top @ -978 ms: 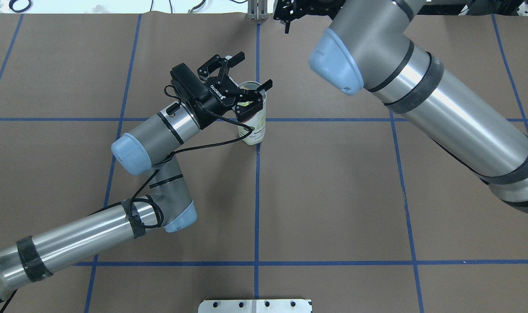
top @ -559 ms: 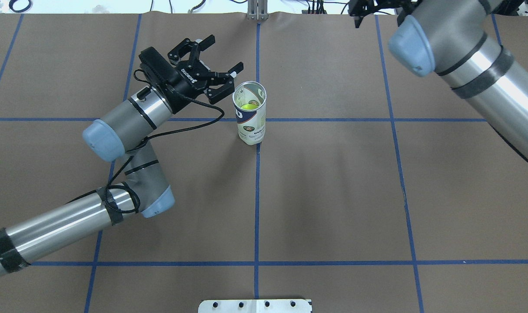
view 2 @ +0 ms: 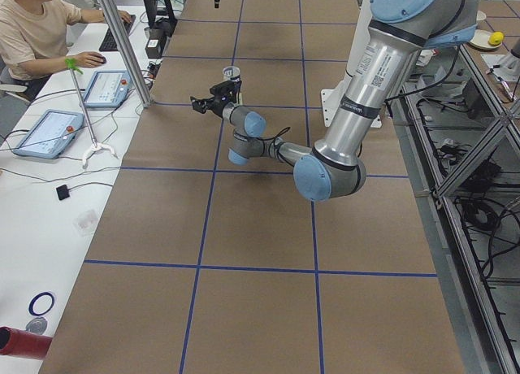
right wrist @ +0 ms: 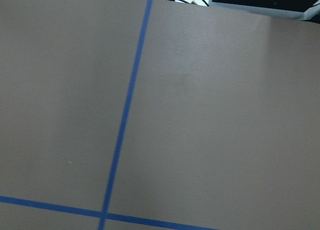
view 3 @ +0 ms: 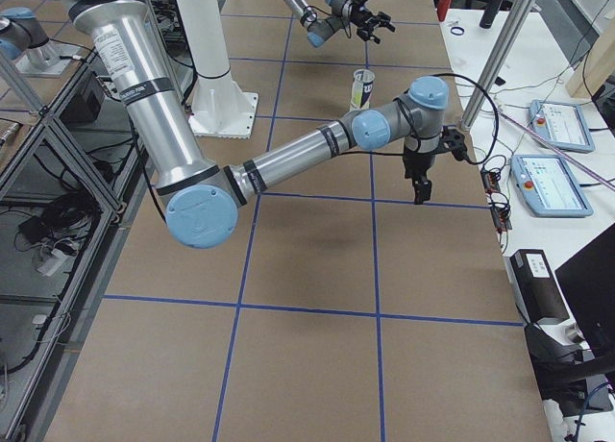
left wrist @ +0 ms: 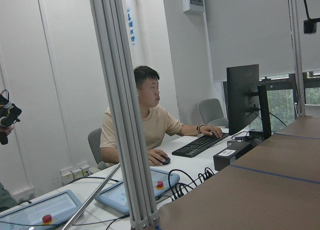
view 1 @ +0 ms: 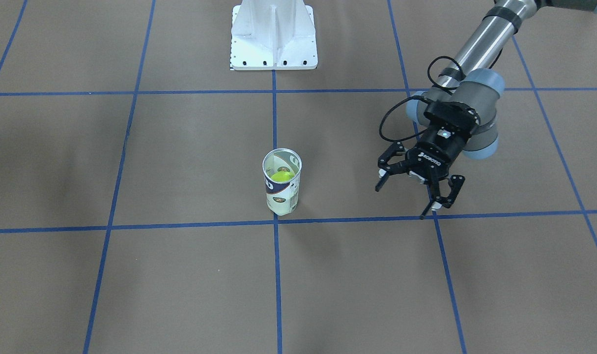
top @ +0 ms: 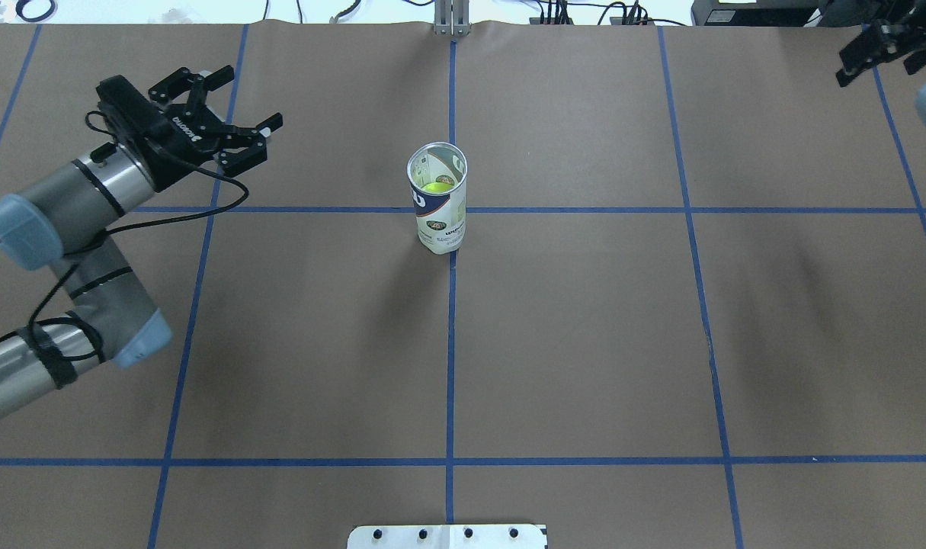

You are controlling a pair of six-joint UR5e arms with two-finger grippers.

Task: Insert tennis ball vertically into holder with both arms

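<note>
The holder (top: pixel 437 200), a clear can with a navy-and-white label and metal rim, stands upright near the table's middle. It also shows in the front view (view 1: pixel 282 184) and small in the side views (view 2: pixel 231 72) (view 3: pixel 362 88). A yellow-green tennis ball (top: pixel 437 186) (view 1: pixel 282 176) sits inside it. My left gripper (top: pixel 253 95) (view 1: pixel 401 202) is open and empty, well to the left of the holder, above the table. My right gripper (top: pixel 876 72) is at the far right corner, partly cut off, its fingers apart and empty; in the right side view (view 3: pixel 420 187) it points down.
The white pedestal base (view 1: pixel 273 34) (top: pixel 447 536) stands at the robot's edge of the table. An operator (view 2: pixel 32 32) (left wrist: pixel 150 120) sits at a desk with tablets beyond the table's far edge. An aluminium post (left wrist: pixel 125 115) stands there.
My left gripper has drawn back from the holder to the left, still open. My right arm has swung away to the far right corner. The holder and ball have not moved.
</note>
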